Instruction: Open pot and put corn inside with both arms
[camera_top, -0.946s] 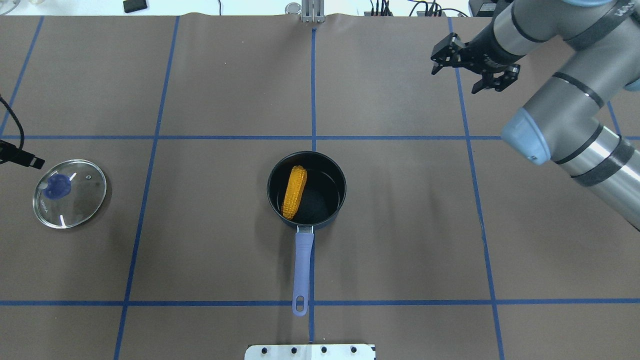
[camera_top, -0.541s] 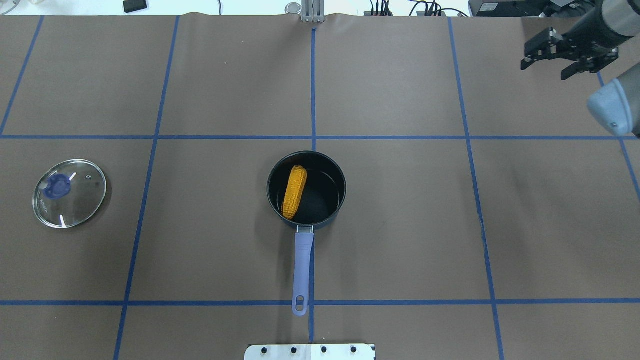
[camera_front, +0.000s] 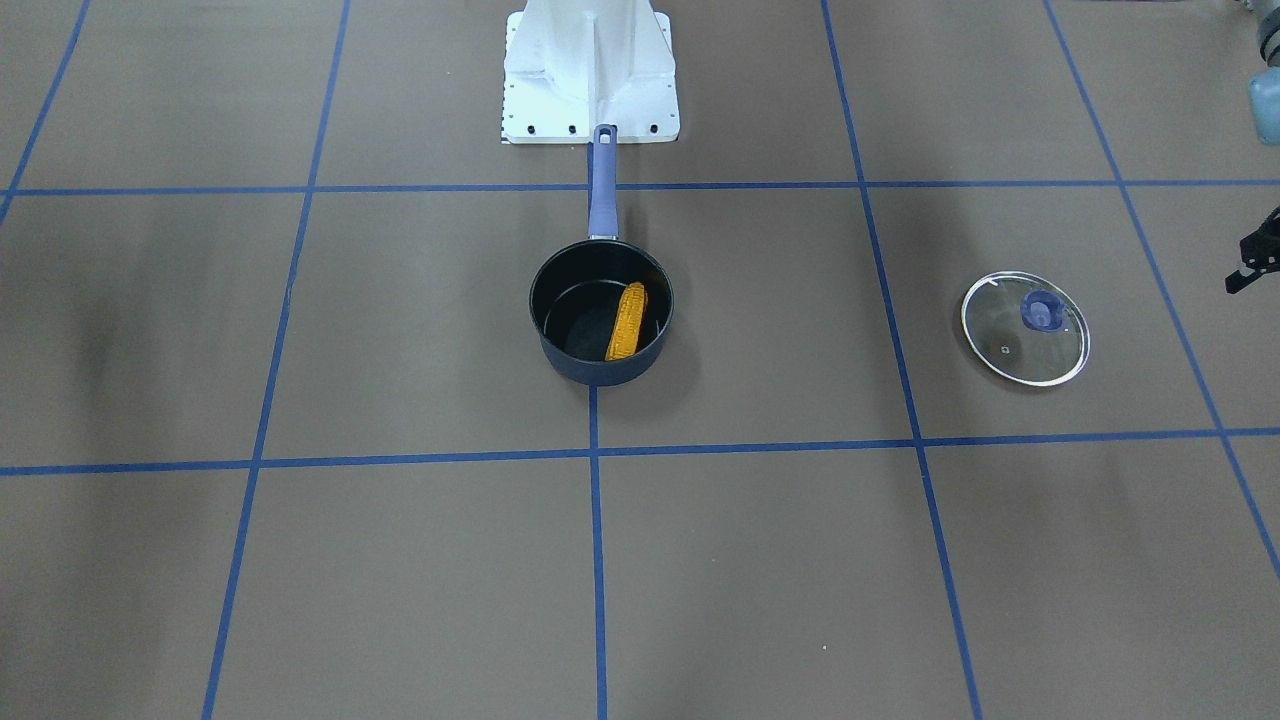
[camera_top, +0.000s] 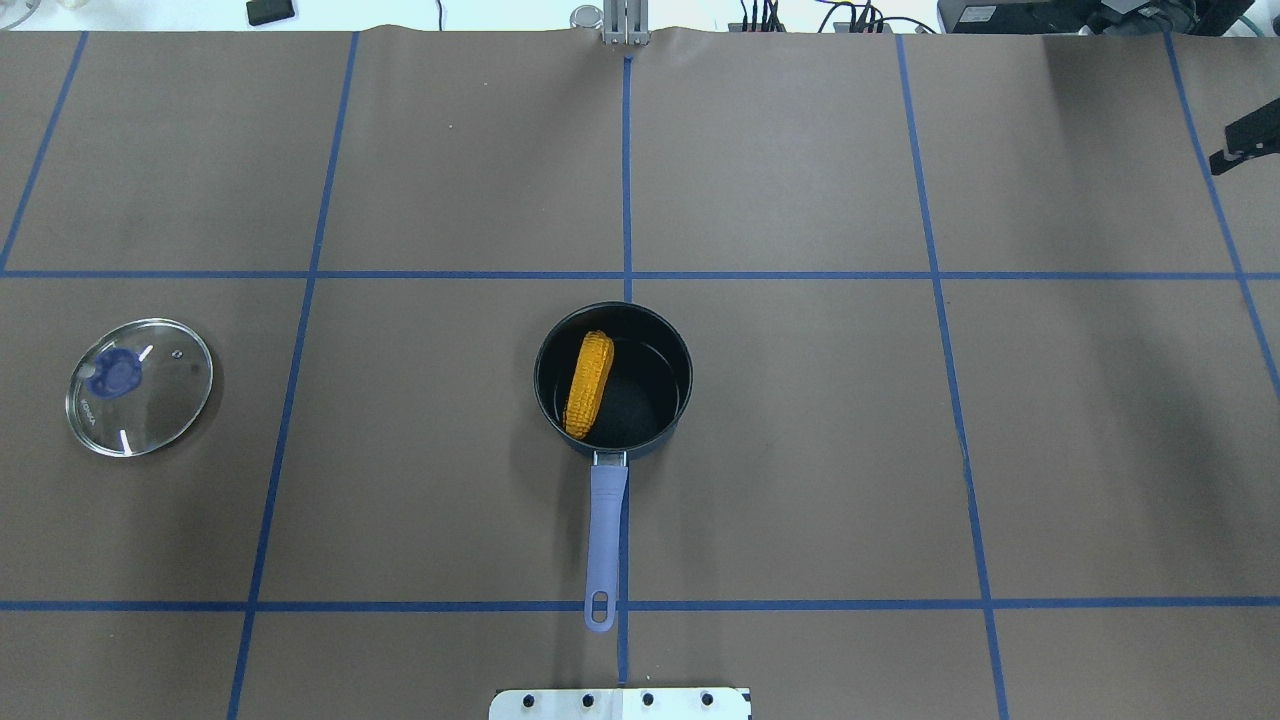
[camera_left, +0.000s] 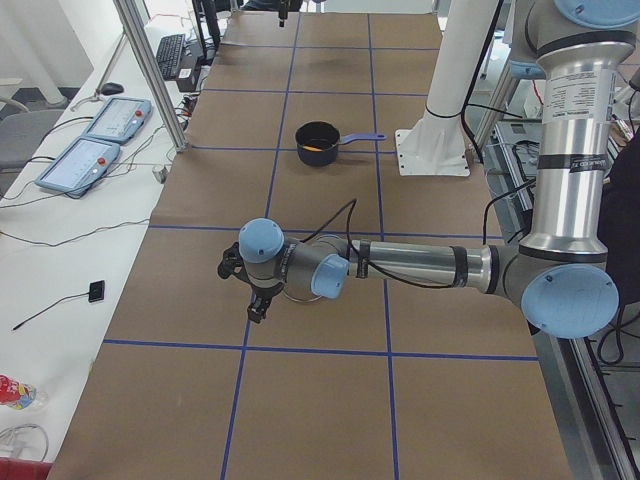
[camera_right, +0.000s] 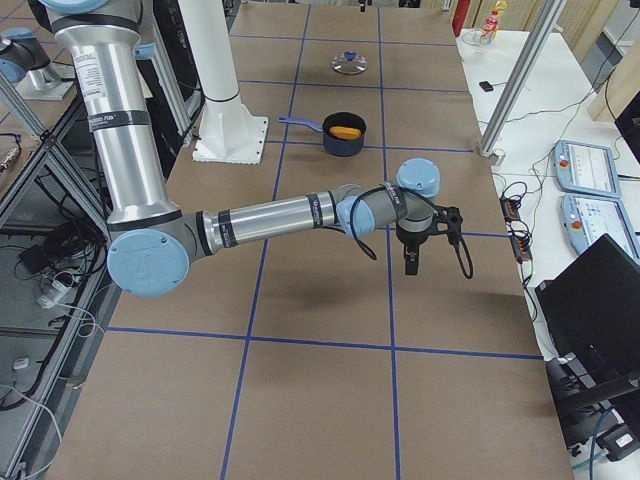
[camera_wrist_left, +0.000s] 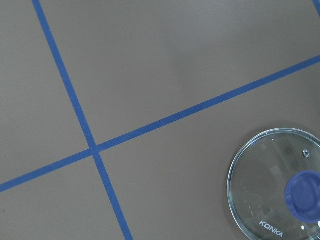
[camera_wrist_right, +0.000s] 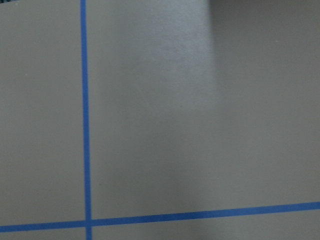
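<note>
- Corn (camera_top: 590, 384) is in the pot (camera_top: 648, 392)! It lies against the wall on the robot's left side, and the pot sits mid-surface (camera_top: 800, 480), uncovered.
- The glass lid (camera_top: 140, 388) lies flat, knob up, well apart on the robot's left. By my read, the job looks done.
- Right hand (camera_top: 1243, 148) barely peeks in at the overhead view's edge, well clear of the pot. Its fingers are apart.
- Left hand (camera_front: 1256, 265) is just a sliver at the front view's edge, near the lid. It is open too.
- What could spoil it now? A low sweep by the left arm could clip the lid and send it skidding.
- The long handle (camera_top: 607, 520) points towards the robot's base. If an arm catches it on the way home, the pot could spin or tip, and the corn might come out.
</note>
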